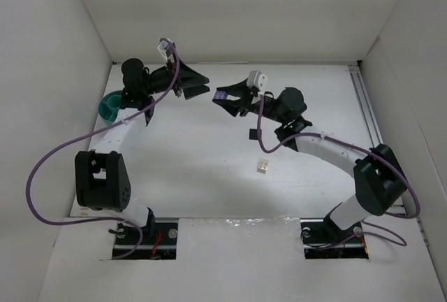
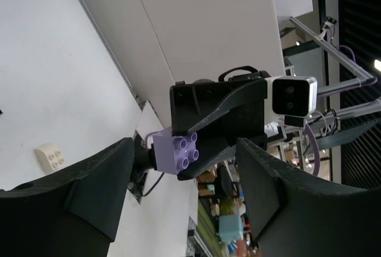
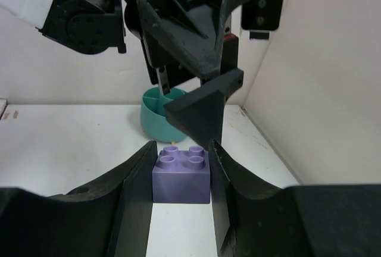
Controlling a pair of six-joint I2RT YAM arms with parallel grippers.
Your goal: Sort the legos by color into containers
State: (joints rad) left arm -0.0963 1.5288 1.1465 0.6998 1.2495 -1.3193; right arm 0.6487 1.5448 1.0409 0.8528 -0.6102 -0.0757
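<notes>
A: Status: cream brick (image 1: pixel 262 166) and black plate (image 1: pixel 249 134) lie loose on table (image 1: pixel 209 183), unsorted. Past them, right gripper (image 3: pixel 181 162) is clamped on purple brick (image 3: pixel 181 182), held in mid-air.

B: And the other?

A: left gripper (image 1: pixel 199 87) has jaws wide, empty, facing the brick, just short of it. Reads as a handover.

B: Next?

A: Close left on the brick's free faces, release right, carry to bowl (image 1: pixel 108 106), far left. Which compartment: can't tell.

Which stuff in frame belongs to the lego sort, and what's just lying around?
Job: purple brick, gripped by the right tool; cream brick; small black piece; teal bowl; left tool, open.
Not job: purple cables; rail at the table's right edge.
</notes>
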